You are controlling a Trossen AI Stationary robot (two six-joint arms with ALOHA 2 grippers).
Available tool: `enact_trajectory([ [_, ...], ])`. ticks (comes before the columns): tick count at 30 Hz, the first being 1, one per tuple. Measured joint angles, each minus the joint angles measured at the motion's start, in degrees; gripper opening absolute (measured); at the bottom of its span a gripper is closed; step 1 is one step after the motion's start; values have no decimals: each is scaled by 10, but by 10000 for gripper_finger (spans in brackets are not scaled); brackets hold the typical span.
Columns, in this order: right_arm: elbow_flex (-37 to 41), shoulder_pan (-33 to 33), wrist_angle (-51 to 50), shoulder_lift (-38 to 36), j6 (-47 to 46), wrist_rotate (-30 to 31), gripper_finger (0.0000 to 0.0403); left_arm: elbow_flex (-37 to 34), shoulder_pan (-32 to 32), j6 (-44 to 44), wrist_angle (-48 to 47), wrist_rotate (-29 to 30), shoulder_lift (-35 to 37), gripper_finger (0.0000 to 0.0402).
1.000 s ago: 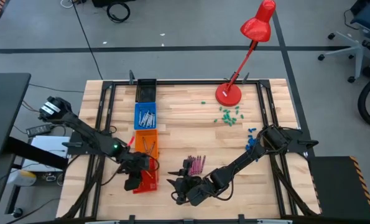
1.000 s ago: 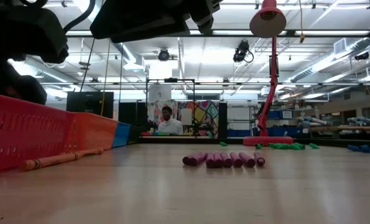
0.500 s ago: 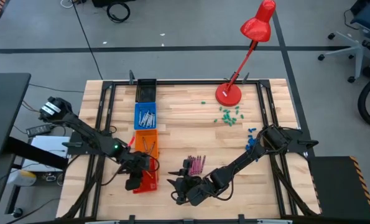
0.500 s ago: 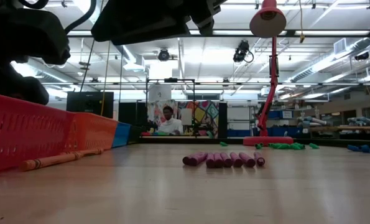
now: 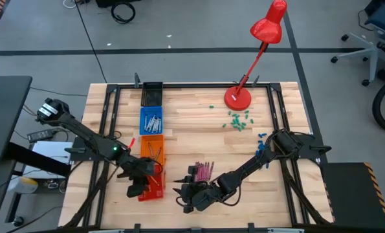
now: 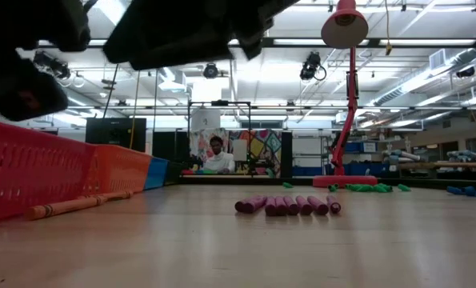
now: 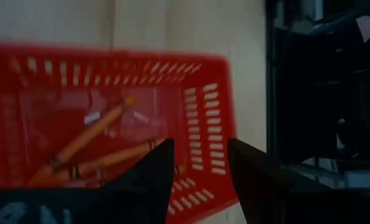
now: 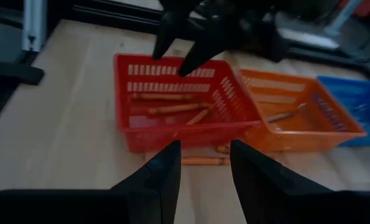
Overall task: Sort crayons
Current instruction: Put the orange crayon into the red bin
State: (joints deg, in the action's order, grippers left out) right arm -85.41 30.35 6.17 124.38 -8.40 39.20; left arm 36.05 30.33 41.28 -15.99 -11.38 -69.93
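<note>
The table is pale, planked wood (image 5: 198, 139) with a black metal frame around it. Along its left part sits a row of slotted plastic baskets: a red slotted basket (image 8: 172, 102), an orange slotted basket (image 8: 296, 109) touching it, then a blue slotted basket (image 5: 151, 120). Thin orange crayons (image 7: 88, 134) lie loose in the red one, paper-wrapped and slightly crossed; grey-silver crayons (image 5: 153, 122) lie in the blue. One stray orange crayon (image 8: 203, 160) lies on the wood just beside the red basket. A neat row of magenta crayons (image 6: 290, 205), smooth little cylinders, lies side by side mid-table.

The left gripper (image 7: 200, 163) hangs over the red basket, fingers spread and empty. The right gripper (image 8: 204, 163) hovers low near the magenta row, fingers apart, nothing between them.
</note>
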Motion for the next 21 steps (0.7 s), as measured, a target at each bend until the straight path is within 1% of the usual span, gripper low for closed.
enact_trajectory([
  [4, -1, -24, -1, 14, -25, -53, 142, 0, 0, -38, 42, 32, 11, 162],
  [6, 0, -34, -4, 26, -31, -67, 142, 0, 1, -56, 61, 43, 12, 162],
  [10, 0, -49, 23, 48, -36, -102, 142, 0, 3, -88, 96, 61, 12, 162],
  [12, 0, -52, 32, 58, -36, -110, 142, 0, 5, -98, 103, 73, 12, 162],
  [18, 0, -70, 43, 62, -18, -110, 142, 0, 8, -122, 103, 77, 12, 162],
  [21, 0, -84, 66, 70, -6, -135, 142, 0, 7, -132, 103, 87, 12, 162],
])
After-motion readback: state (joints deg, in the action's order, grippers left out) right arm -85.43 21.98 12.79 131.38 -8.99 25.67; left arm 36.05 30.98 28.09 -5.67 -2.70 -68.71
